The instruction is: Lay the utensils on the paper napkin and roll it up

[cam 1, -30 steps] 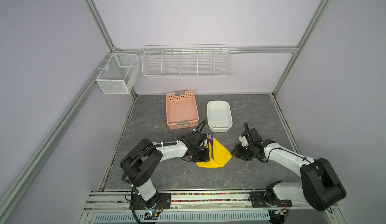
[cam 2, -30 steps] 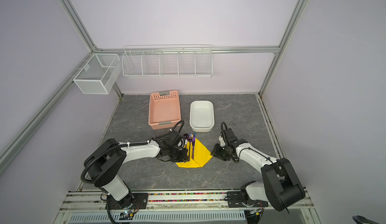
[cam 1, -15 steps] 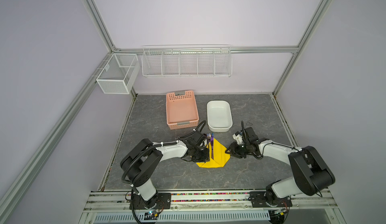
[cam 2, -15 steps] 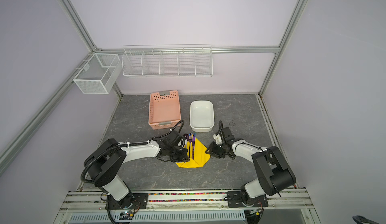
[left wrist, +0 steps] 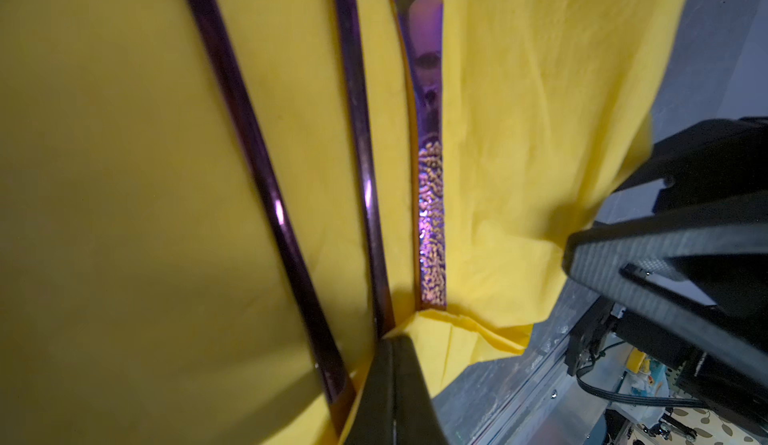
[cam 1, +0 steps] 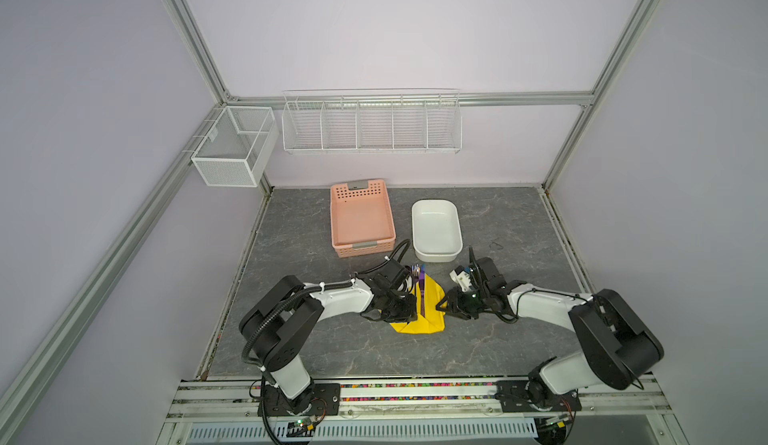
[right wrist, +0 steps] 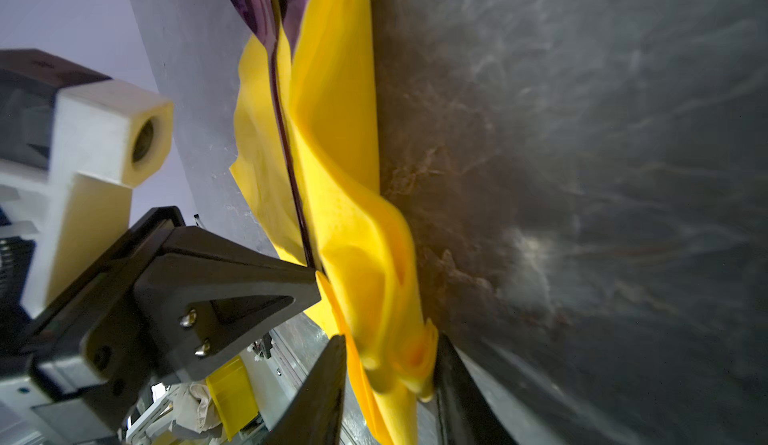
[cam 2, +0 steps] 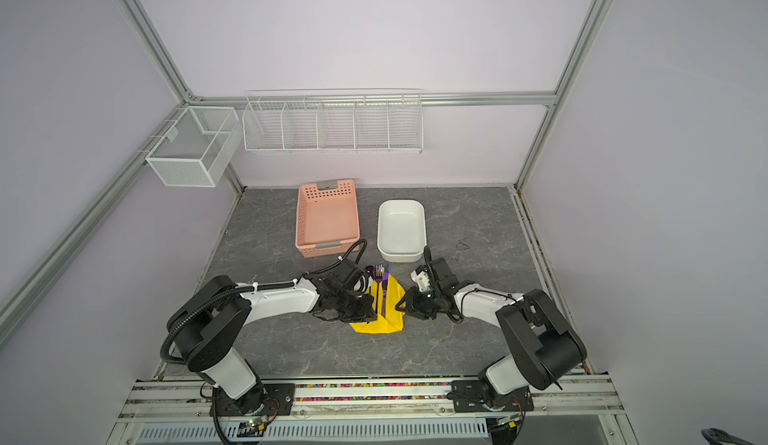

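Purple-blue utensils [cam 1: 421, 289] with thin dark handles are down on the bright yellow paper napkin [cam 1: 433, 318]. Spoon, fork and knife lie side by side, heads toward the far wall and poking past the paper's far edge in both top views. On my left wrist feed the three handles [left wrist: 361, 131] run close together and converge toward one end, and a flap of napkin is folded up against the knife.

The napkin sits mid-tabletop toward the front, between my two arms. Left jaws: fully closed, tip right at the folded near edge where the handles end. Whether any paper is nipped, I can't tell. Right jaws: standing apart, one on either side of the napkin's crumpled right corner, one of them down by the grey marbled tabletop [cam 1: 316, 339].

My white left arm [cam 1: 340, 297] reaches in low from the left, the white right arm [cam 1: 540, 301] from the right. Behind them, a pink perforated plastic basket [cam 1: 363, 248] and a white oblong tub [cam 1: 438, 255] stand side by side, apart from the napkin.
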You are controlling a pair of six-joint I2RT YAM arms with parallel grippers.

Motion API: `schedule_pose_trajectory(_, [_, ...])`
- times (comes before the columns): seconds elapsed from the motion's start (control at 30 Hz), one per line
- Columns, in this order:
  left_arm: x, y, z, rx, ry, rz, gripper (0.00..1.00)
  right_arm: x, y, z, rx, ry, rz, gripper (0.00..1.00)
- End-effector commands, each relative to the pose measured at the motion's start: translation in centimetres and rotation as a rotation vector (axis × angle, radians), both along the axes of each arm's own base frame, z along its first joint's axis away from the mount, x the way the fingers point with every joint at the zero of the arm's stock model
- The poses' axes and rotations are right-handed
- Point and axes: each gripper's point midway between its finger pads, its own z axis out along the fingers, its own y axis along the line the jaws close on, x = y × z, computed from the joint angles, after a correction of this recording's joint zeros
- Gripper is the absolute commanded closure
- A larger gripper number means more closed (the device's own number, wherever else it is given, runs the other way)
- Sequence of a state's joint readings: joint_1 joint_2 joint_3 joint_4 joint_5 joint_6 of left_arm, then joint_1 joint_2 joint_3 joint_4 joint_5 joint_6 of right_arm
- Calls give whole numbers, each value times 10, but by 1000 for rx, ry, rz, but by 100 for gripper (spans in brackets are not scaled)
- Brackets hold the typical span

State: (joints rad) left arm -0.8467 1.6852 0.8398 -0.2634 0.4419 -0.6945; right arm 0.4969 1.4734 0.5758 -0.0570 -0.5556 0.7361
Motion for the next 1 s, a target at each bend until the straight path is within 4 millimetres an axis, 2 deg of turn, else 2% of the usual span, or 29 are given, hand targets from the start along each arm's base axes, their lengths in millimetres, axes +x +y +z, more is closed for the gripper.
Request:
schedule_pose_trajectory(0.0, [4,-5,4,-1,-22,-15,100,5,-17,3,-65,-41,-35,63])
schedule_pose_trajectory(0.23, [3,-5,4,0,-22,-16,100,10,-25,9,-66,-62,-50,66])
schedule_pose_trajectory(0.37, [4,-6,4,-3,-23,-15,100,11,-25,13,-52,-83,-50,72])
schedule_pose_trajectory(0.43, [4,-6,5,-6,-21,-15,100,12,-24,19,-37,-104,-50,78])
schedule_pose_trajectory(0.5, [4,-6,5,-7,-23,-14,100,12,-23,26,-19,-123,-44,80])
schedule_pose_trajectory(0.57, [4,-7,6,-7,-24,-15,100,12,-20,33,8,-144,-36,79])
schedule_pose_trajectory(0.63, [3,-7,6,-8,-23,-16,100,11,-19,34,17,-145,-28,74])
schedule_pose_trajectory(0.97, [2,-8,5,-6,-19,-22,100,4,-12,15,30,-67,2,65])
